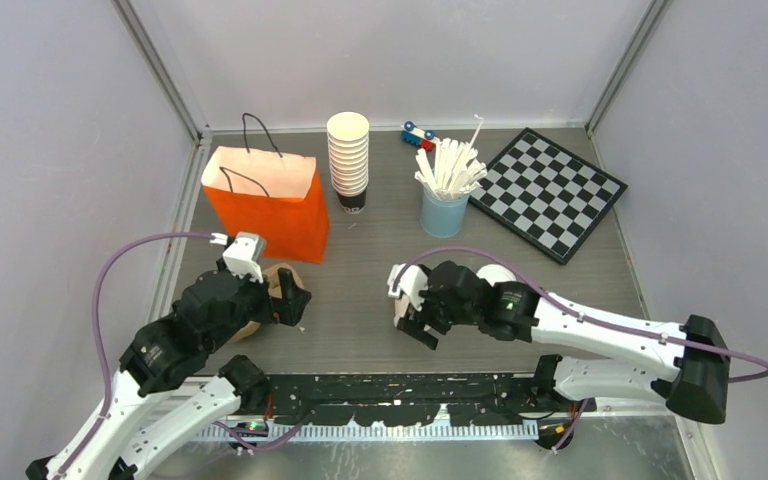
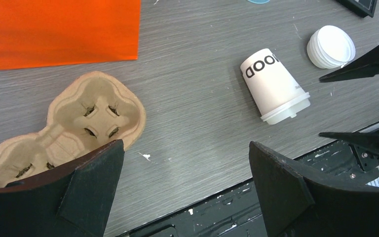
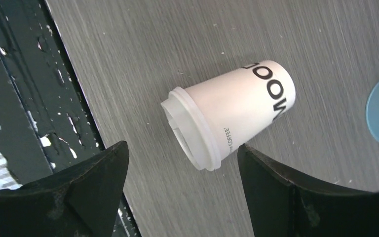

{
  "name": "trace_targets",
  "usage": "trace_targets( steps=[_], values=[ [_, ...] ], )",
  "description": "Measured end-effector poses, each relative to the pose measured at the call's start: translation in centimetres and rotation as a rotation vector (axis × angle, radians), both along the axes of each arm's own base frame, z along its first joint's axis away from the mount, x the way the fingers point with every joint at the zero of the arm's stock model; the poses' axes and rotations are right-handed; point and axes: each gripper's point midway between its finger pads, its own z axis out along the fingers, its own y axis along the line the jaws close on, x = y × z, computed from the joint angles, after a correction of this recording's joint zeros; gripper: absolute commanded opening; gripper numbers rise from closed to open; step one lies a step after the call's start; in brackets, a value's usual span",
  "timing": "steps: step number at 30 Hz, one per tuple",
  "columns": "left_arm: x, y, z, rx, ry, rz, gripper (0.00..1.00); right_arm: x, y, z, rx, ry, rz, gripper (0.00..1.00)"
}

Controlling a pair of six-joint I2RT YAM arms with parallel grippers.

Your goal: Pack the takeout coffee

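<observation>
One lidded coffee cup on the counter (image 1: 360, 262), not packed.

Cup: tipped on its side, near the middle of the counter, lid on. Lid end toward the near edge, base toward the far side, black lettering on the wall. Lying straight below the right jaws.

Loose white lids: a short stack, just right of and slightly beyond the cup. Not touching it. Partly hidden behind the right arm in the top view.

Right jaws: spread wide, holding nothing, one finger either side of the cup's lid end in the wrist view. Contact with the cup not visible.

Left jaws: spread wide too, holding nothing. Above bare counter at near left, carrier tray (image 2: 94, 111) just to their left, the cup off to the right.

Carrier tray: brown pulp, flat on the counter, pockets unfilled, just near of the orange bag (image 1: 270, 205).

Orange bag: standing upright at far left, mouth open, handles up.

Far side, left to right: stack of lidless cups (image 1: 348, 155), small toy car (image 1: 418, 135), blue cup of white sticks (image 1: 445, 210), chessboard (image 1: 548, 190).
</observation>
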Motion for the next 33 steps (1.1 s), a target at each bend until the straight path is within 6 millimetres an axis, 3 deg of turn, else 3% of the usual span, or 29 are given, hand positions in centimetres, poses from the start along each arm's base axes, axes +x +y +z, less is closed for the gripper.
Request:
trace_targets(
  steps=[6, 9, 11, 13, 23, 26, 30, 33],
  values=[
    [-0.1, 0.3, 0.4, -0.014, -0.021, 0.007, 1.00, 0.1, 1.5, -2.7, -0.140, -0.112, 0.113, 0.82],
    [-0.1, 0.3, 0.3, -0.013, -0.019, 0.007, 1.00, 0.9, 1.6, -4.4, -0.219, -0.172, 0.128, 0.71],
    [-0.1, 0.3, 0.3, -0.012, -0.019, 0.007, 1.00, 1.3, 1.5, -5.0, -0.251, -0.208, 0.127, 0.53],
    [-0.1, 0.3, 0.3, -0.012, -0.019, 0.007, 1.00, 1.8, 1.5, -5.0, -0.271, -0.247, 0.119, 0.45],
    [-0.1, 0.4, 0.3, -0.009, -0.021, 0.013, 1.00, 2.7, 2.0, -3.4, -0.130, -0.267, -0.057, 0.34],
    [-0.1, 0.4, 0.3, -0.009, -0.020, 0.014, 1.00, 2.6, 2.2, -2.1, -0.025, -0.227, -0.149, 0.39],
    [-0.1, 0.4, 0.3, -0.008, -0.020, 0.014, 1.00, 1.9, 3.2, -0.6, 0.114, -0.185, -0.166, 0.69],
    [-0.1, 0.4, 0.2, -0.008, -0.020, 0.014, 1.00, 1.3, 2.8, -1.0, 0.139, -0.214, -0.100, 0.79]
  ],
)
